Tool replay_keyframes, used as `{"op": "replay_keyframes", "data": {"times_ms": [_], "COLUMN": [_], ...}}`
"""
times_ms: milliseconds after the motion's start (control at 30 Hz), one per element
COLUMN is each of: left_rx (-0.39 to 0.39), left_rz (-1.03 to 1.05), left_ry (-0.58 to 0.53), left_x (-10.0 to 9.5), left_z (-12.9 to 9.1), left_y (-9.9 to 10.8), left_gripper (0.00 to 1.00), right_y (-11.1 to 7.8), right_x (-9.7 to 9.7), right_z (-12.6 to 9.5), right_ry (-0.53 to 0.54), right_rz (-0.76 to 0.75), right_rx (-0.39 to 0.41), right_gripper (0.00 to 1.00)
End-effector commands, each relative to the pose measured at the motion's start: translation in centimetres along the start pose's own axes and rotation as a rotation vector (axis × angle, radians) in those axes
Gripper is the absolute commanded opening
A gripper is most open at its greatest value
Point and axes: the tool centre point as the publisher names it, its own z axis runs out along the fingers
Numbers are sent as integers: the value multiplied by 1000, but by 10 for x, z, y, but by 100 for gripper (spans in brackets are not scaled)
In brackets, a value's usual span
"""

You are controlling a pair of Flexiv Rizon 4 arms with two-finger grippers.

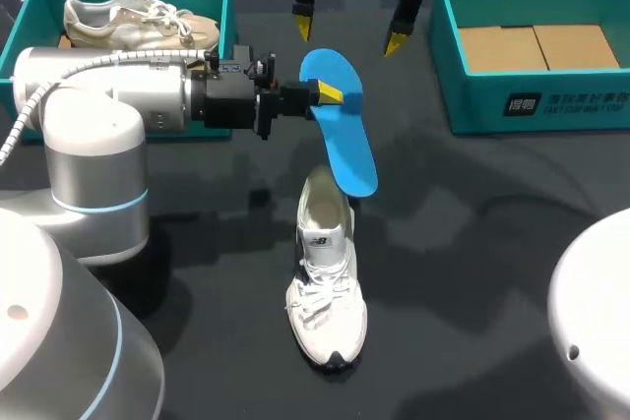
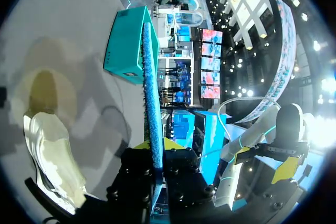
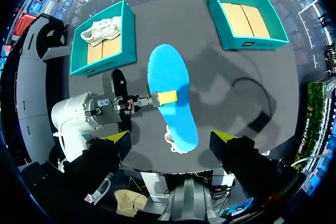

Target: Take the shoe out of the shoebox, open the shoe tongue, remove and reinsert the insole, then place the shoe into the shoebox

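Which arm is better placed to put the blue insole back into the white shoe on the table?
Left. The left gripper is shut on the blue insole, whose near end hangs over the opening of the white shoe. The right gripper hovers open and empty, farther off.

Blue insole hangs over the heel of the upright white shoe

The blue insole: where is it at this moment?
In the head view, the blue insole is near the view's middle, held by the left end effector, with its lower end over the heel of the white shoe.
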Motion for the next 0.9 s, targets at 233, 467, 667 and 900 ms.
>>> {"op": "replay_keyframes", "data": {"times_ms": [233,467,667,900], "left_rx": [1,1,1,1], "left_rz": [1,1,1,1], "left_ry": [-2,-2,-2,-2], "left_x": [0,0,0,0], "left_z": [1,1,1,1], "left_y": [0,0,0,0], "left_gripper": [0,0,0,0], "right_y": [-5,-6,-3,-3], "right_x": [2,6,12,4], "right_z": [4,6,1,-11], "right_ry": [-120,-102,-74,16], "right_rz": [-28,-80,-103,-101], "right_rx": [-29,-32,-21,-6], "right_gripper": [100,100,100,100]}}
